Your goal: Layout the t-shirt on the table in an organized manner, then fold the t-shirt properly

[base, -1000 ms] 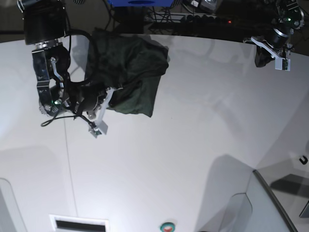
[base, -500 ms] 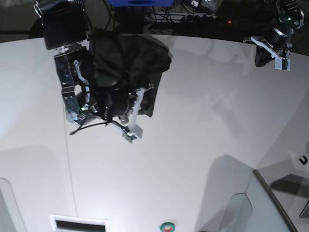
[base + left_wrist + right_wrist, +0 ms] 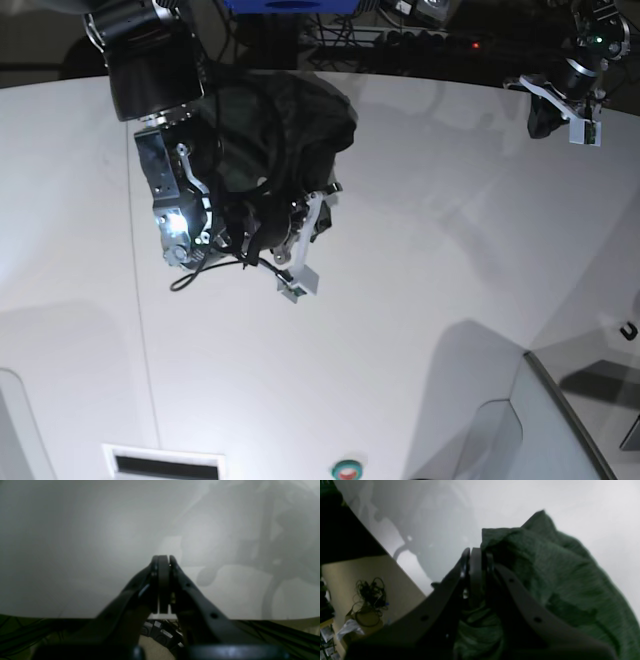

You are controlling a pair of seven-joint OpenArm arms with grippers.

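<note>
From where I stand, the right gripper (image 3: 476,555) has its fingers pinched tight on a bunched fold of the dark green t-shirt (image 3: 300,125), which sits crumpled near the far edge of the white table (image 3: 420,300). The left gripper (image 3: 162,562) hangs closed and empty at the far corner.

The t-shirt (image 3: 300,130) lies bunched near the far edge of the table (image 3: 420,300), toward its left
</note>
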